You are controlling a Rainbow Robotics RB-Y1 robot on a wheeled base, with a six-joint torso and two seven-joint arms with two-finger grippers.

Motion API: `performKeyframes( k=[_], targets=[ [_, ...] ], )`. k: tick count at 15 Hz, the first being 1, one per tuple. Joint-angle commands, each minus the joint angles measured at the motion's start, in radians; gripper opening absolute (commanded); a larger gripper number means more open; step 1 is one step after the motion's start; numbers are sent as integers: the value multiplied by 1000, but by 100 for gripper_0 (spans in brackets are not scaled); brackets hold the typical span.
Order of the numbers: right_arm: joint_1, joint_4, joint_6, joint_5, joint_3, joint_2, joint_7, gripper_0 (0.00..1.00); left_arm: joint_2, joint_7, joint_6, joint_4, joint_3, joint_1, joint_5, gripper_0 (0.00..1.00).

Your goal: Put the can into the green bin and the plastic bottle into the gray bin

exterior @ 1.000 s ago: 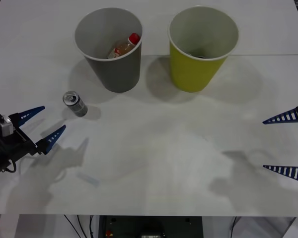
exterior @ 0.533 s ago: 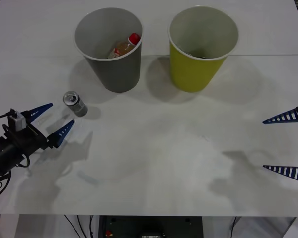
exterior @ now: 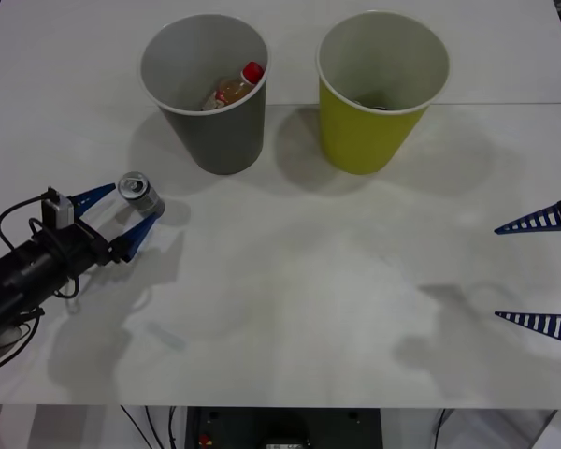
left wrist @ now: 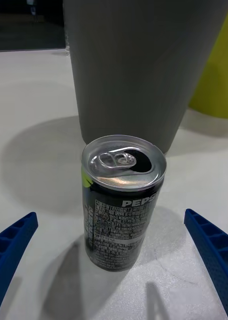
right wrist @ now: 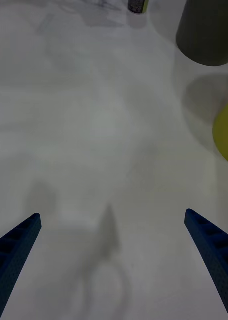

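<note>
Seen from the front, the can point(exterior: 141, 195) stands upright on the bench point(exterior: 290, 299) between the wide-spread jaws of the left gripper point(exterior: 119, 214) — not yet touched. The bottle point(exterior: 234, 88) lies in the gray bin point(exterior: 206, 89); the green bin point(exterior: 381, 89) is beside it. From the left wrist, the can point(left wrist: 123, 199) sits centred, axis vertical. The right gripper point(exterior: 539, 271), jaws wide, waits well apart — its arm cut off.

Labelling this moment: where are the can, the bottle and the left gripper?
can point(left wrist: 123, 210): left wrist view, printed side wall.
bottle point(exterior: 236, 87): front view, body inside the gray bin.
left gripper point(exterior: 122, 213): front view, midway between fingertips.
</note>
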Motion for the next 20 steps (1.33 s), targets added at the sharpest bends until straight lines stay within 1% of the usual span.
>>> performKeyframes(
  k=[1,6,11,12,13,14,15,16,20],
  targets=[
    [0,0,0,0,0,0,0,100,-16,5,32,0,-17,-15,0,100],
    [0,0,0,0,0,0,0,100,-19,7,104,1,-63,-53,0,100],
    [0,0,0,0,0,0,0,100,-34,8,119,6,-69,-69,-3,100],
    [0,0,0,0,0,0,0,100,-36,7,119,6,-69,-70,-3,95],
    [0,0,0,0,0,0,0,100,-36,7,119,6,-71,-70,-5,34],
    [0,0,0,0,0,0,0,100,-36,7,119,6,-71,-69,-12,15],
    [0,0,0,0,0,0,0,100,-36,7,119,6,-71,-72,-19,5],
    [0,0,0,0,0,0,0,100,-36,5,119,6,-71,-72,-20,0],
    [0,0,0,0,0,0,0,100,-36,4,119,6,-71,-72,-25,0]
  ],
)
